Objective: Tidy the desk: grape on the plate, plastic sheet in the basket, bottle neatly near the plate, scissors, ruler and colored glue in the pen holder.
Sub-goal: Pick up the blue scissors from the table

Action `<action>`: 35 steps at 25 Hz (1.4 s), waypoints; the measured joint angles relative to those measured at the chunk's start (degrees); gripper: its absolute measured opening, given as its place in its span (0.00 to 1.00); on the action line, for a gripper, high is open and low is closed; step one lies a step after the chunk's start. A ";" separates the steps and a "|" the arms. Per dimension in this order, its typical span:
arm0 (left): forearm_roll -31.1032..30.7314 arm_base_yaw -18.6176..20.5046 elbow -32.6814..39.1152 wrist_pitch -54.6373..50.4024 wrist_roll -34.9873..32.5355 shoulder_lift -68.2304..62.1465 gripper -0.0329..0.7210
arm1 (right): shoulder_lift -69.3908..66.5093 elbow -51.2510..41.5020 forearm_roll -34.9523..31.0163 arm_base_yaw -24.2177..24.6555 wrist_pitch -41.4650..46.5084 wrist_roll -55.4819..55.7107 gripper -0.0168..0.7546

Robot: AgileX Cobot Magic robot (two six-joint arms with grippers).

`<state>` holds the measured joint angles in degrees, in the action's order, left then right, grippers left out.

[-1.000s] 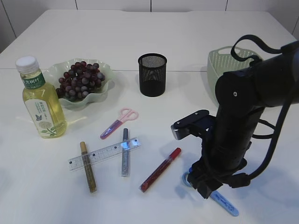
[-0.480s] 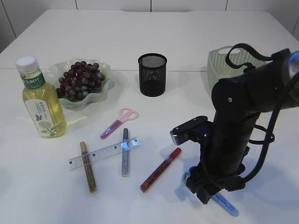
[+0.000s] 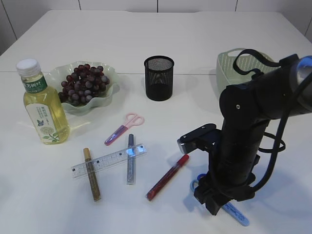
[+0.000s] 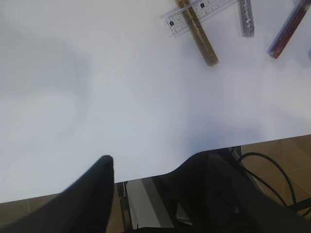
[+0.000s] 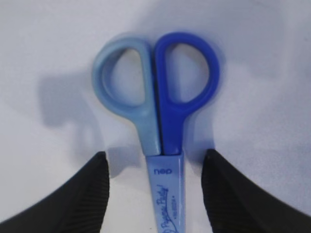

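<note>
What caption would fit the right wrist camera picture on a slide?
Open gripper straddling the sheathed blades of blue scissors lying on the white table.

My left gripper (image 4: pixel 146 170) hangs open over bare white table (image 4: pixel 121 97), near its front edge. Top right: clear ruler (image 4: pixel 199 10) w/ gold glitter glue pen (image 4: pixel 198 33) across it, silver pen (image 4: pixel 246 18) beside, red pen (image 4: pixel 289 30) at far right.
</note>
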<state>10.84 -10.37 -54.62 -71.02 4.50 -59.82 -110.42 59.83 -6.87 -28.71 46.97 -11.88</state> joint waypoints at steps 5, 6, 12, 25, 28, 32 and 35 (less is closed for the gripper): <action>0.00 0.00 0.00 0.00 0.00 0.00 0.62 | 0.00 0.00 0.00 0.00 0.00 0.00 0.64; 0.00 0.00 0.00 0.00 0.00 0.00 0.62 | 0.00 0.00 0.00 0.00 0.00 0.00 0.64; 0.00 0.00 0.00 0.00 0.00 0.00 0.62 | 0.00 0.00 0.00 0.00 0.00 0.00 0.64; 0.00 0.00 0.00 0.00 0.00 0.00 0.62 | 0.00 0.00 0.00 0.00 2.27 -0.09 0.64; 0.00 0.00 0.00 0.00 0.00 0.00 0.62 | 0.00 0.00 0.36 0.00 2.27 -0.09 0.64; 0.00 0.00 0.00 0.00 0.00 0.00 0.62 | -0.04 0.00 1.18 0.00 2.27 -0.09 0.64; 0.00 0.00 0.00 0.00 0.00 0.00 0.62 | -0.04 0.00 1.44 0.00 2.27 -0.09 0.64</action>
<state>10.84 -10.37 -54.62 -71.02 4.50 -59.82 -110.46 59.83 -5.43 -28.71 49.24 -11.97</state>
